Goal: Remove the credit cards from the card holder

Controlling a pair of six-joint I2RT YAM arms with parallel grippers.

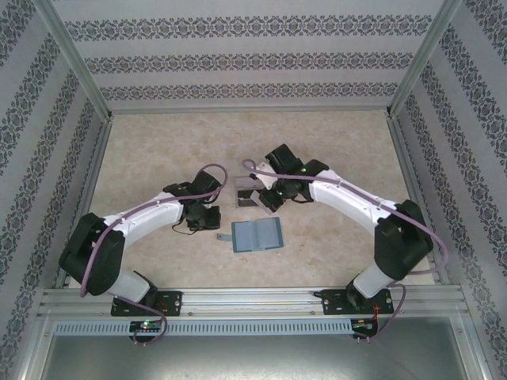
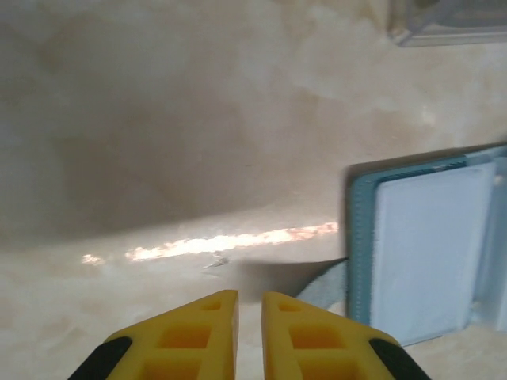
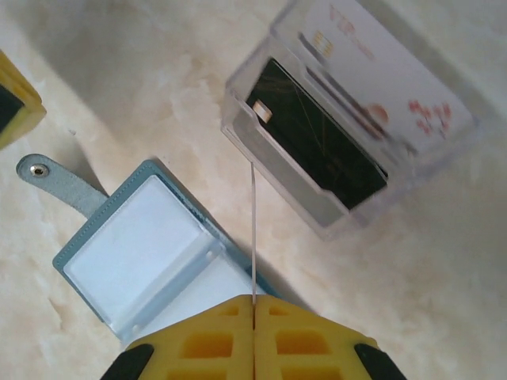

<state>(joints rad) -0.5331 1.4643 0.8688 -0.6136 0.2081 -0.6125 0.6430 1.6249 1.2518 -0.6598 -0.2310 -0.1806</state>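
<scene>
The left arm (image 1: 131, 226) and right arm (image 1: 356, 202) each curve inward, bringing the hands near each other. The left hand (image 2: 250, 297) holds its yellow fingers a narrow slit apart, with nothing between them. The right hand (image 3: 253, 301) has its fingers pressed together, seemingly pinching a credit card (image 3: 253, 237) seen edge-on.

1. Card holder (image 1: 255, 235): one.
2. Clear plastic box (image 3: 261, 142): one.
3. Credit cards (image 3: 317, 150): three counted. These are one dark card, one white card (image 3: 380, 71) and one thin card (image 3: 253, 229) seen edge-on; any further cards cannot be told.
4. Claws: two, the left claw (image 2: 249, 317) and the right claw (image 3: 253, 317).

Clear plastic box (image 3: 337, 226) — on mottled beige table (image 1: 158, 150)
</scene>
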